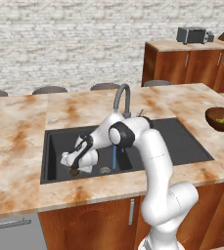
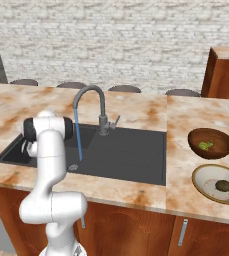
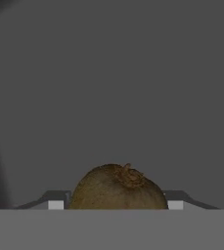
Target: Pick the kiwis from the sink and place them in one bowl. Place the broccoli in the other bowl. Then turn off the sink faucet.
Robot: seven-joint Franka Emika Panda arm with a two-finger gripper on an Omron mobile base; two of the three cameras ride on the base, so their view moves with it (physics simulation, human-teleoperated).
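The marble tabletop (image 1: 15, 141) carries the dark sink (image 1: 182, 141), set into it with its basin on the left and a flat drainboard section on the right. The arm (image 1: 155, 166) bends over the front edge and reaches down into the basin's left part. The faucet (image 2: 93, 102) rises behind the sink, and a thin blue water stream (image 2: 78, 137) falls from its spout to the sink floor near the round drain (image 1: 105, 170). On the tabletop right of the sink stand two bowls, close together: the brown bowl (image 2: 211, 143) farther back, with the yellow-green broccoli (image 2: 205, 145) lying inside it, and the cream bowl (image 2: 220, 183) nearer the front edge, with one kiwi (image 2: 222, 186) resting in its middle. Low in the basin, left of the drain, the pincer (image 1: 75, 171) points down at the sink floor. A second kiwi (image 3: 119, 189) sits between its fingers (image 3: 55, 200), one on each side and tight against the fruit, so the pincer is closed around this kiwi. In the left base view the brown fruit shows at the pincer's tip, at or just above the sink floor; I cannot tell whether it touches the floor.
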